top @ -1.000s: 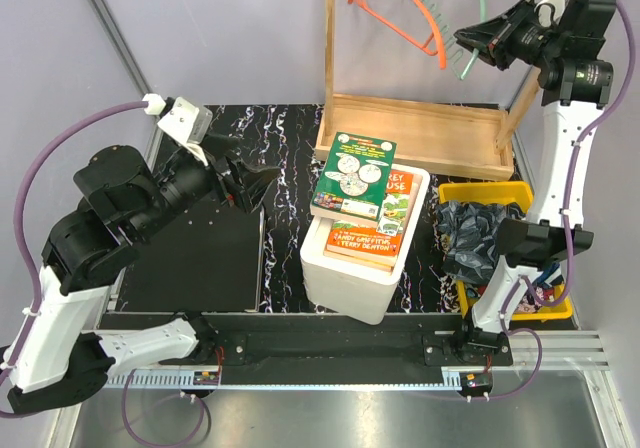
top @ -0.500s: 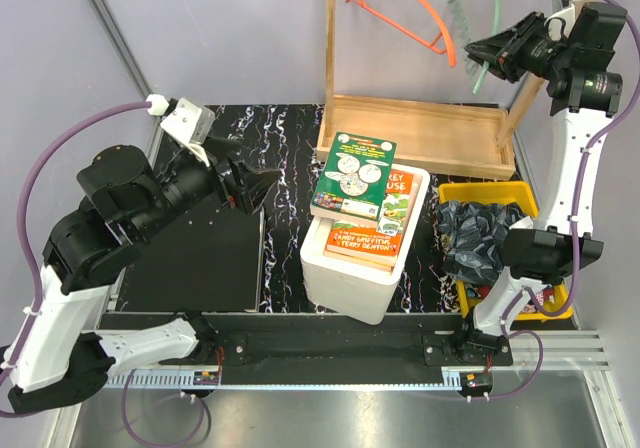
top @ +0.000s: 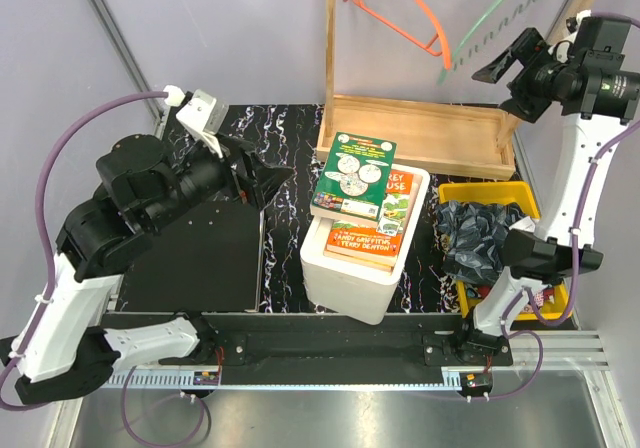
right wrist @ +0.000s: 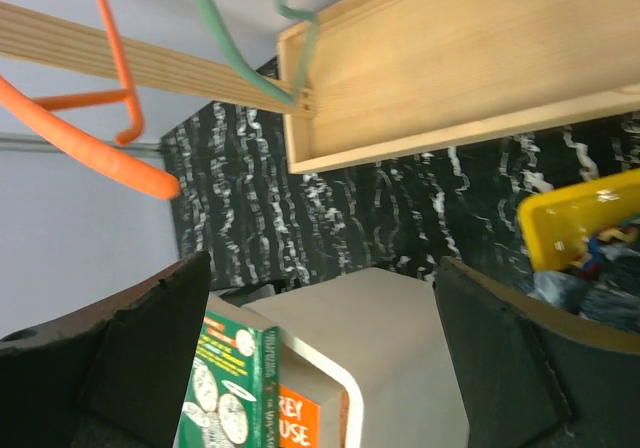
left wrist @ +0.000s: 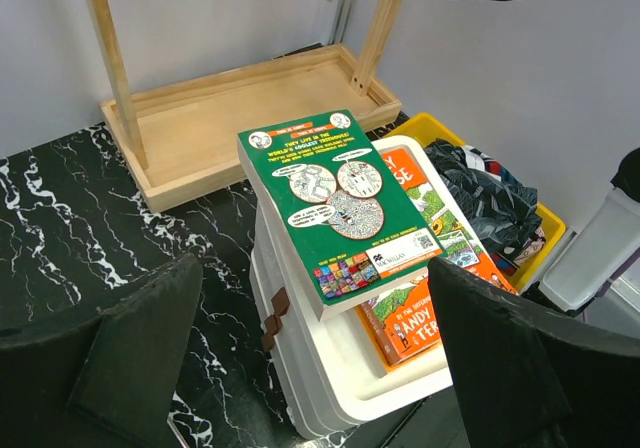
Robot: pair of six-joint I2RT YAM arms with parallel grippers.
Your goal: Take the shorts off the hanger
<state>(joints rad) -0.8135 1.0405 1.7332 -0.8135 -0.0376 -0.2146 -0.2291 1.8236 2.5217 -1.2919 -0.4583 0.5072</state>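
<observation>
Letting go of the green hanger (top: 495, 23), my right jaws now stand spread, empty; the shorts (top: 470, 230) lie binned, so the job seems done.

Black marbled table (top: 285, 138): wooden rack base (top: 420, 133) at back, white foam box (top: 345, 278) centre, yellow bin (top: 485, 190) right, black mat (top: 195, 258) left

Top view looks down; wrist views share the book (left wrist: 335, 203).
</observation>
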